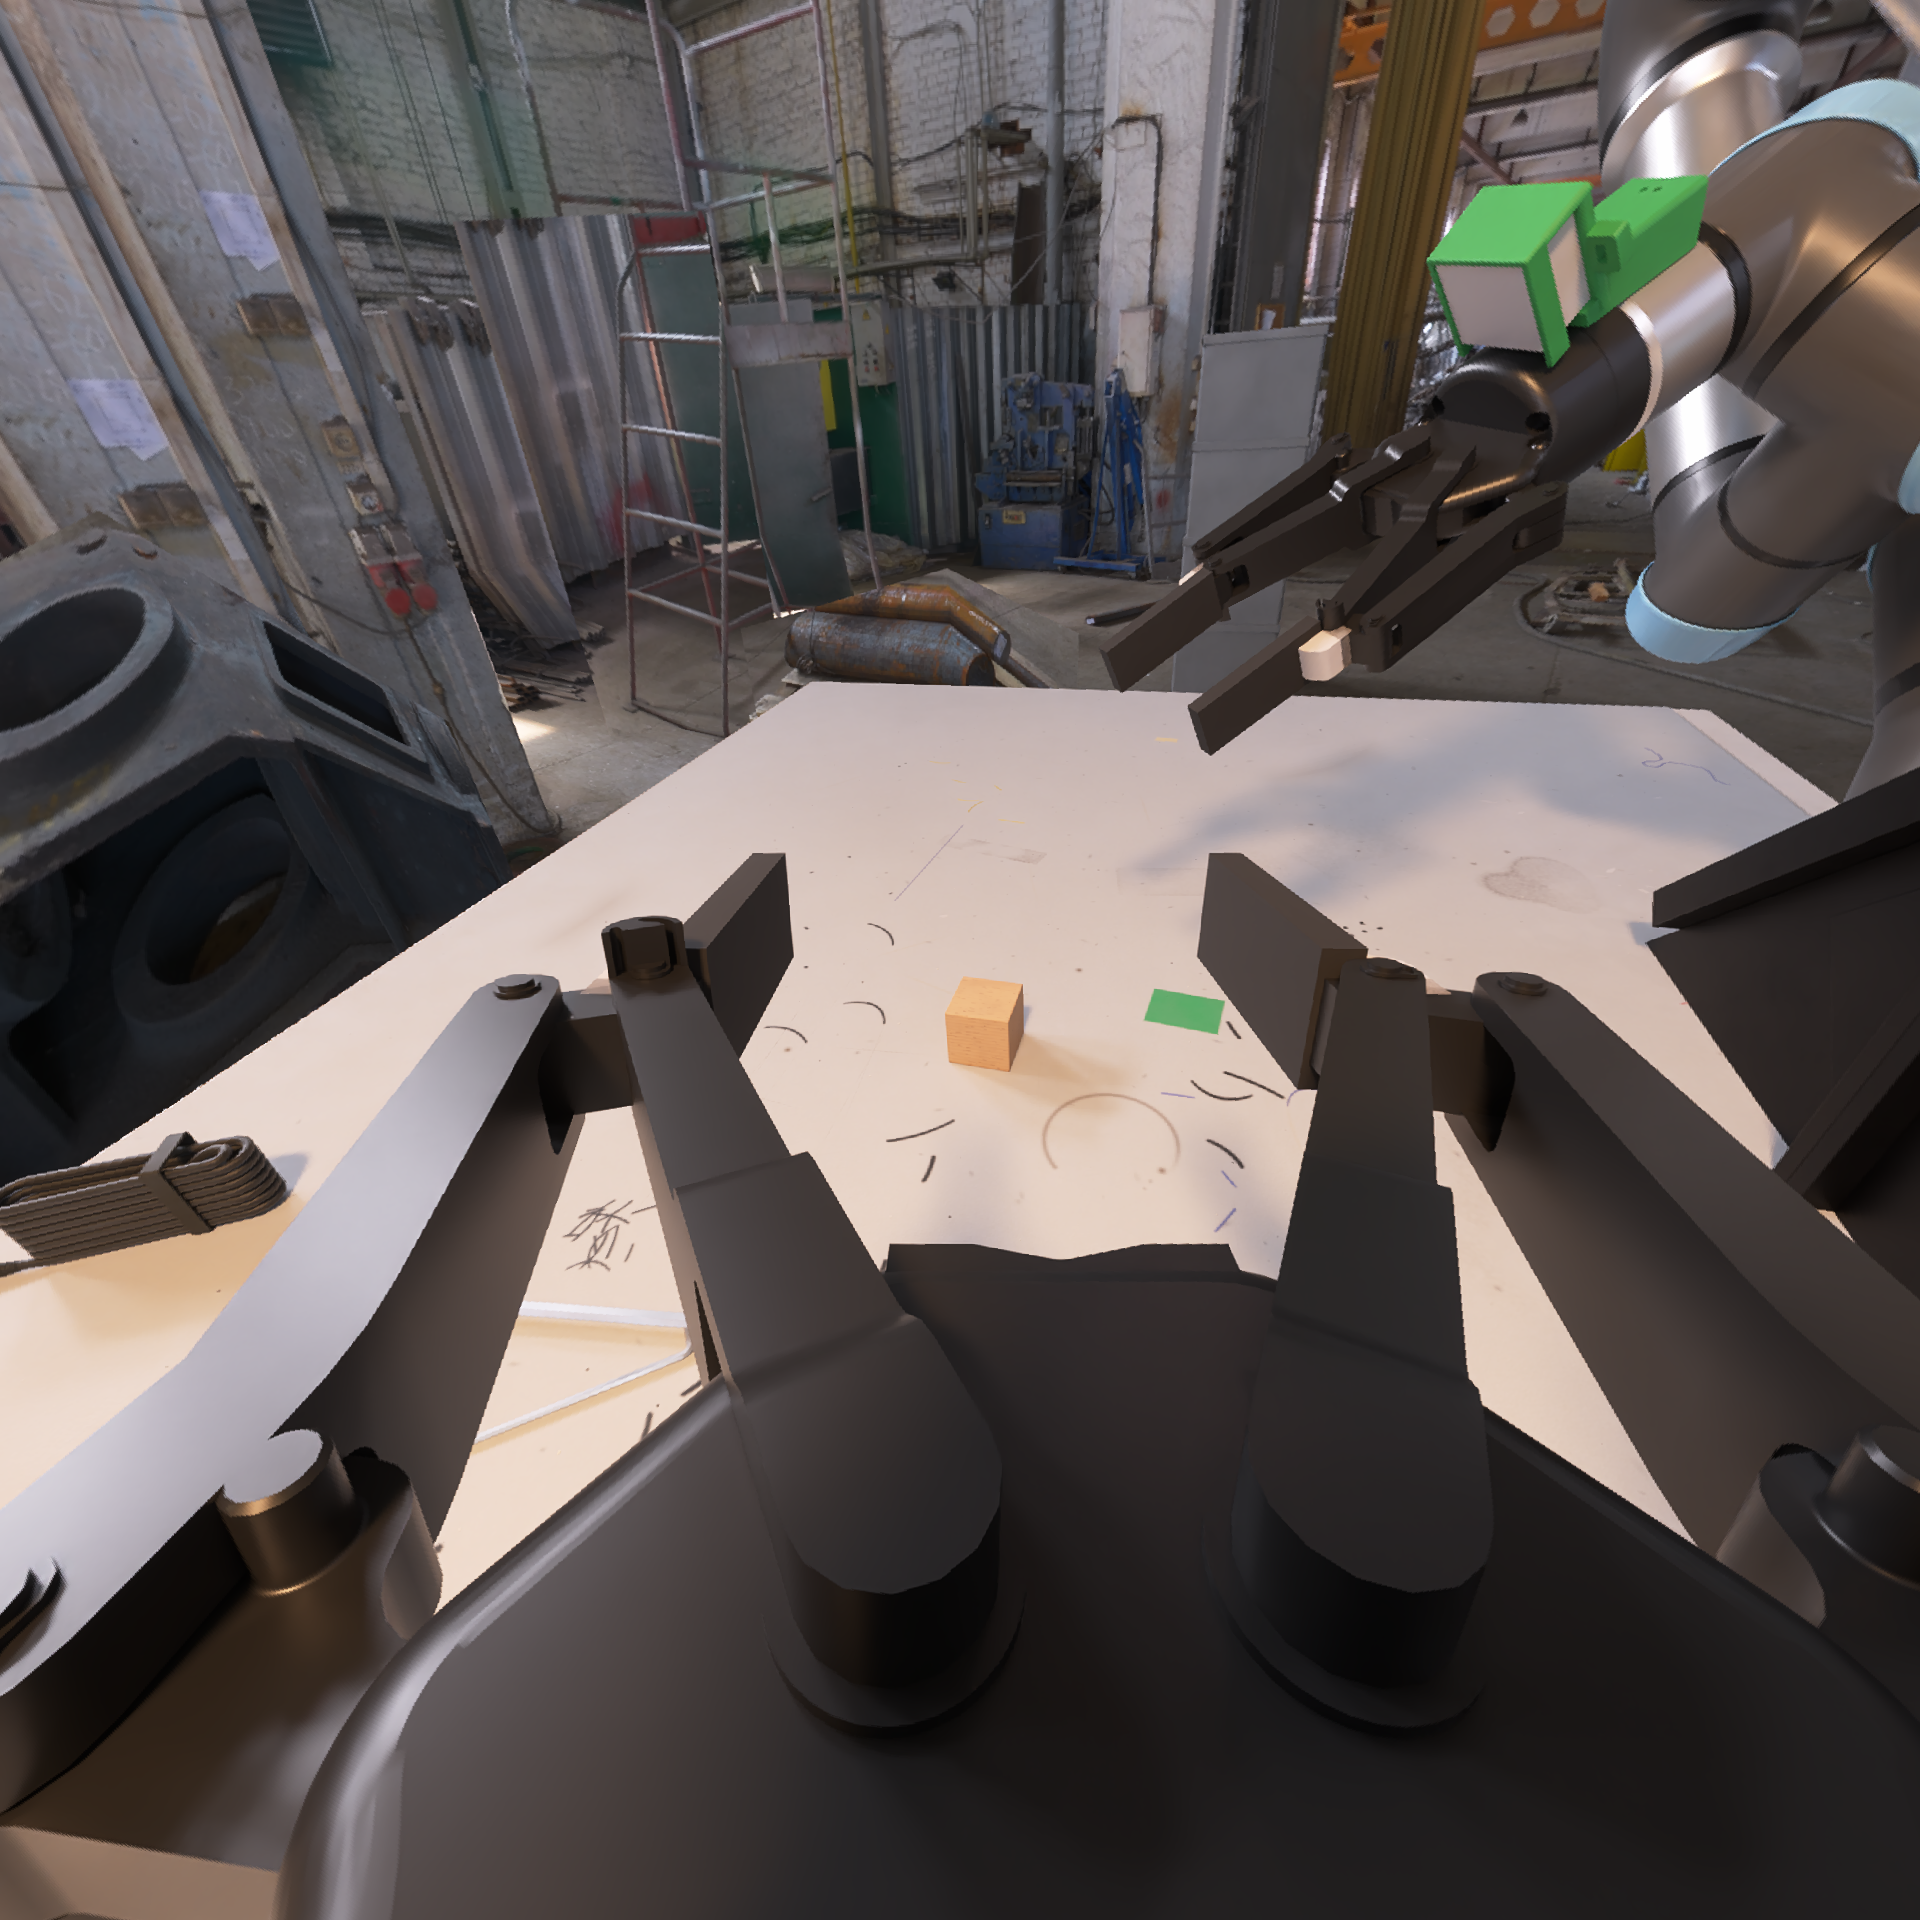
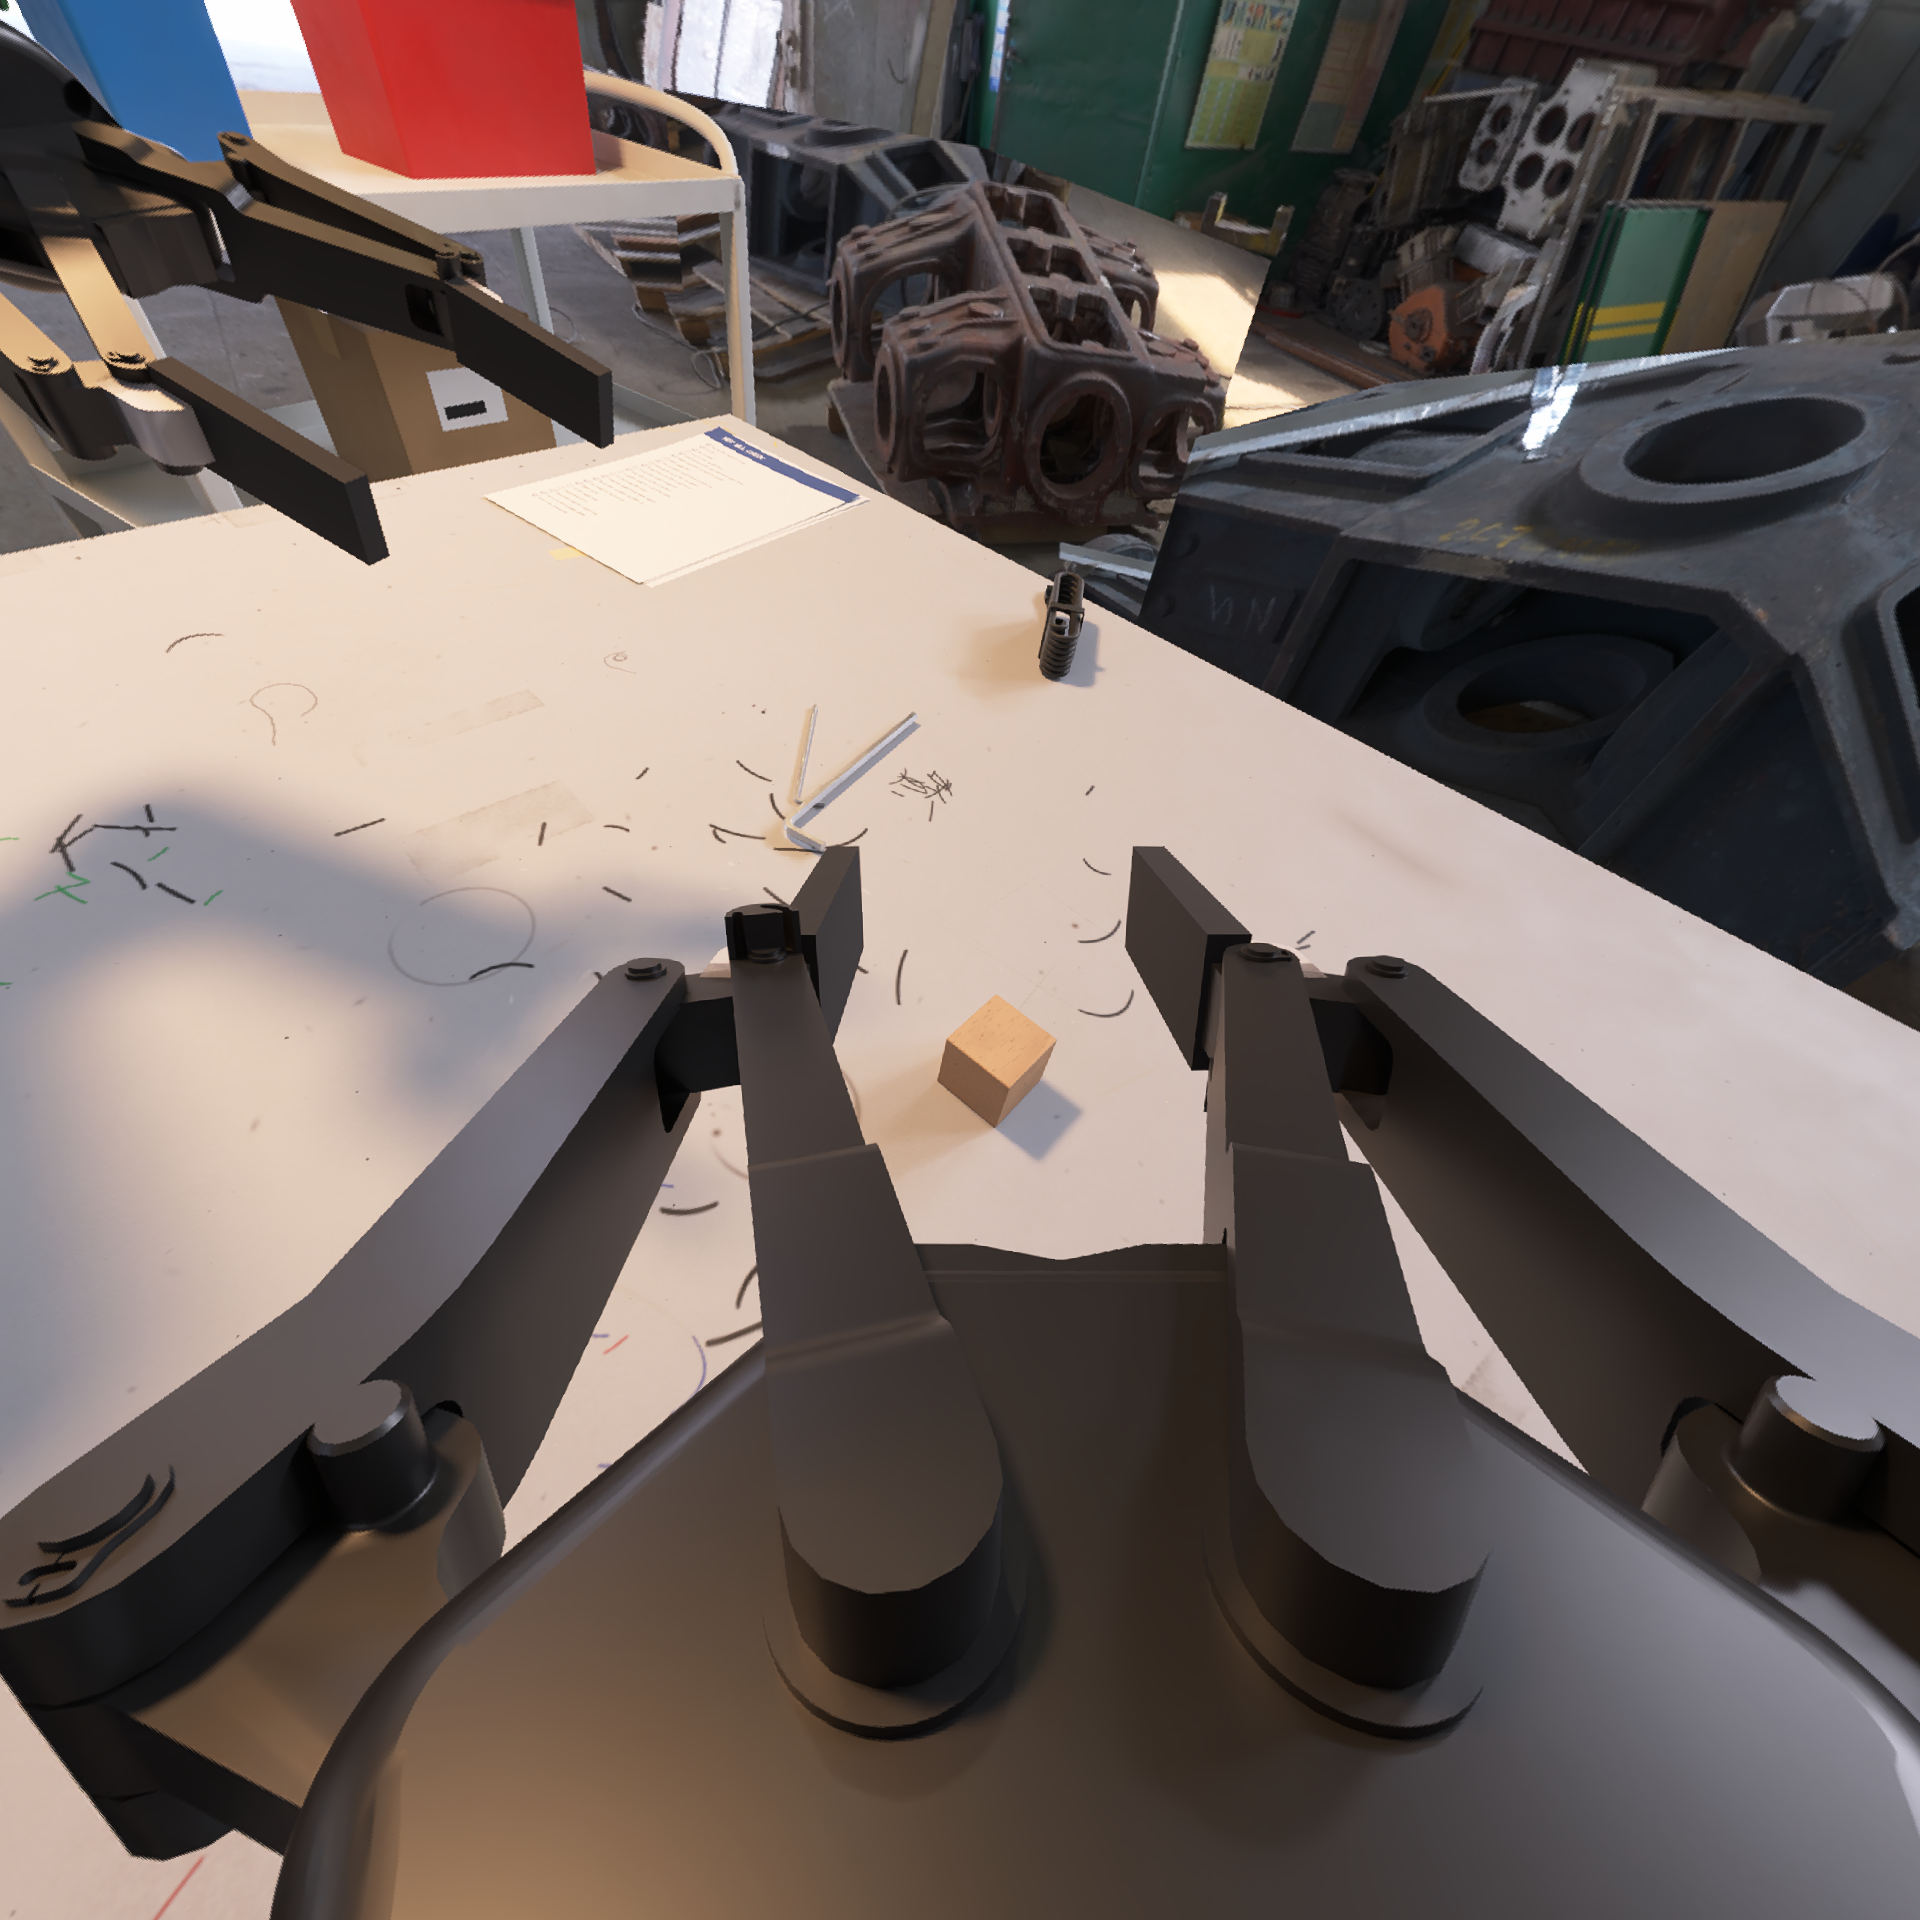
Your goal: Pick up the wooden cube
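Observation:
The wooden cube sits on the white table, with no gripper touching it. In the left wrist view it lies beyond and between the fingers of my left gripper, which is open and empty above the table. In the right wrist view the cube lies on the table between the spread fingers of my right gripper, also open and empty, held above it. The right gripper also shows in the left wrist view, hovering over the far table. The left gripper shows at the upper left of the right wrist view.
A flat green patch lies just right of the cube. A black ribbed clip, a bent metal key and a printed sheet lie farther off. A red box stands on a side trolley. Heavy machine castings flank the table edge.

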`<state>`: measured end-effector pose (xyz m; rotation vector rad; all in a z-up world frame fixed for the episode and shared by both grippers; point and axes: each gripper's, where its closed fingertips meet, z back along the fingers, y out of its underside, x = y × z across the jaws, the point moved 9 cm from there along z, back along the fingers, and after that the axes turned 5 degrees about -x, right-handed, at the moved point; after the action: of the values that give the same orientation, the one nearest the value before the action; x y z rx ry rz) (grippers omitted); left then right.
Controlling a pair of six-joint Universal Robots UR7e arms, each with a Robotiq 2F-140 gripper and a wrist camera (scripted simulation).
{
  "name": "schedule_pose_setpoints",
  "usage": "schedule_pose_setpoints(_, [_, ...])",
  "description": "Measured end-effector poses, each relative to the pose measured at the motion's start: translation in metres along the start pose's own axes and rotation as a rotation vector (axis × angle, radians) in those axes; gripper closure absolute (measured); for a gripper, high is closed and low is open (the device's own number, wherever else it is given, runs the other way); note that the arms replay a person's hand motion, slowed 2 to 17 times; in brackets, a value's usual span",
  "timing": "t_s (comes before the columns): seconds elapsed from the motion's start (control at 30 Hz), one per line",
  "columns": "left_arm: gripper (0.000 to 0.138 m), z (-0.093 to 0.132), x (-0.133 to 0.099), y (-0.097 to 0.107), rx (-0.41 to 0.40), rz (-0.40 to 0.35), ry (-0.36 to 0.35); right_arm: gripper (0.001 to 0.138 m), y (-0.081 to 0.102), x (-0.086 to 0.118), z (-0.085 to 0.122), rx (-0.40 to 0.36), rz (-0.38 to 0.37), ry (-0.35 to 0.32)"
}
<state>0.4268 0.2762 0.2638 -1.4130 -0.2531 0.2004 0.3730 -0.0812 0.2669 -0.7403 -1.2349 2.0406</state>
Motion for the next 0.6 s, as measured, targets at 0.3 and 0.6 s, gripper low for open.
schedule_pose_setpoints(0.3, [0.036, -0.0015, 0.0001, 0.0011, 0.003, 0.001, 0.004, 0.071, 0.0029, -0.0024, -0.0012, 0.011, -0.003, 0.006])
schedule_pose_setpoints(0.6, [0.036, -0.0040, -0.0004, 0.0022, 0.009, 0.001, 0.007, 0.071, 0.0038, -0.0027, -0.0021, 0.017, 0.000, 0.009])
